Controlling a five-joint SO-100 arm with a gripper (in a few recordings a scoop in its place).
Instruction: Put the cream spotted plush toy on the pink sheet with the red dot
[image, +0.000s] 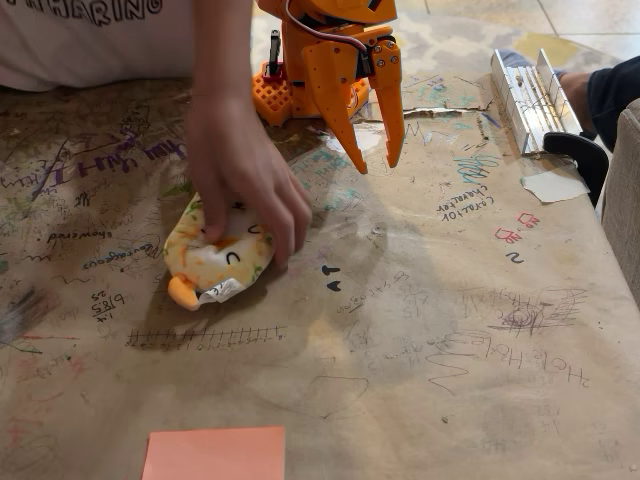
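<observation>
A person's hand (240, 190) sets the cream spotted plush toy (215, 258) down, so the empty, parted end effector (378, 152) must next reach it.

Scribbled brown paper (450, 330) covers the table; a metal rail (527, 98) lies far right.

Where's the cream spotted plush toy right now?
In the fixed view the cream spotted plush toy lies left of centre on the scribbled table, under a person's hand, with the pink sheet nearer the camera at the bottom edge.
</observation>
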